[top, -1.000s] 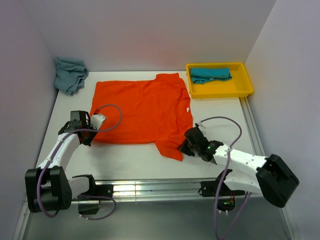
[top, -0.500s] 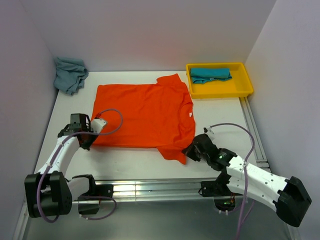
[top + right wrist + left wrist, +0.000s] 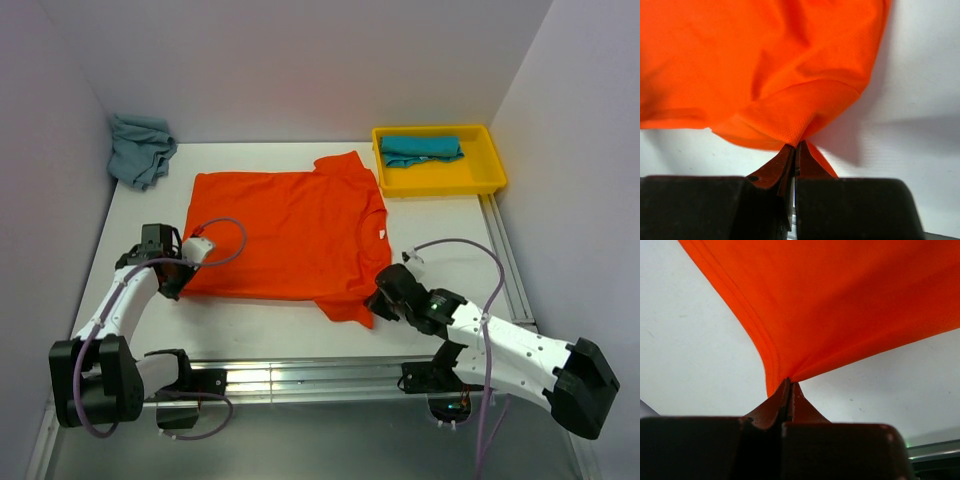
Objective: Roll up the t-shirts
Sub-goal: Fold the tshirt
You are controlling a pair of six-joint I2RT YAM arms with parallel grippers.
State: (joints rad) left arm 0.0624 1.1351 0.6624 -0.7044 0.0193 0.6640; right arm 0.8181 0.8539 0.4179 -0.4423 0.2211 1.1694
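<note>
An orange-red t-shirt [image 3: 285,230] lies spread flat across the middle of the white table. My left gripper [image 3: 178,285] is shut on its near left hem corner [image 3: 775,375], the cloth pulled taut from the pinch. My right gripper [image 3: 377,303] is shut on the near right sleeve [image 3: 790,125], which bunches up at the jaws. A teal t-shirt [image 3: 421,149] lies folded in the yellow tray. A dusty grey-blue t-shirt [image 3: 140,148] sits crumpled at the back left corner.
The yellow plastic tray [image 3: 490,170] stands at the back right. White walls close in the table on the left, back and right. A metal rail [image 3: 300,375] runs along the near edge between the arm bases.
The right arm swung out and pulled the sleeve toward the near edge, then eased slightly back. The shirt shifted a little toward the front. The left gripper barely moved.
</note>
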